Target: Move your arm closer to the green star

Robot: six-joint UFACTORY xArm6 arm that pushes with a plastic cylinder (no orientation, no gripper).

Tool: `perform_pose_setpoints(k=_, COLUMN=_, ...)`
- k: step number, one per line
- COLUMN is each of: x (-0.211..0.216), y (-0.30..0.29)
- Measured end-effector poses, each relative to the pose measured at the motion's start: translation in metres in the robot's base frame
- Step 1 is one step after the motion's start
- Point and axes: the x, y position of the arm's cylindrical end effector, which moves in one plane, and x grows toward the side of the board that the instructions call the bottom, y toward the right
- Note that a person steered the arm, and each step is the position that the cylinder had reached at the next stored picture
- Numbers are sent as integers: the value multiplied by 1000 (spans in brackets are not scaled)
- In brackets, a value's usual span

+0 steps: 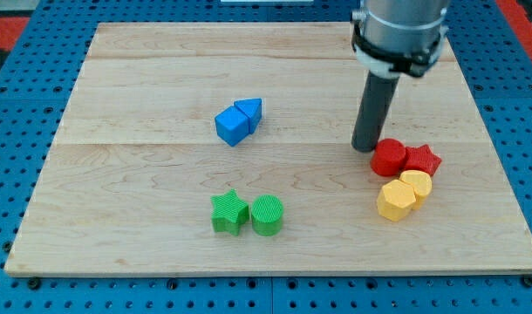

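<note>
The green star [229,212] lies on the wooden board [118,174] at the lower middle, touching a green cylinder [268,215] on its right. My tip [366,148] is at the right of the board, far to the upper right of the green star. It stands just left of a red cylinder [389,158].
A red star [422,160] touches the red cylinder's right side. Two yellow blocks [396,200] [416,184] sit just below the red ones. A blue cube [232,126] and a blue triangular block [249,110] sit together at the upper middle.
</note>
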Motion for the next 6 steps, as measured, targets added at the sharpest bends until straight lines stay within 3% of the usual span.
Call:
perform_pose_setpoints(k=1, x=-26, y=-63)
perform_pose_setpoints(k=3, x=12, y=-215)
perform_pose_setpoints(k=4, x=51, y=-263)
perform_pose_setpoints(k=5, x=105, y=-265)
perform_pose_setpoints(k=6, x=106, y=-194)
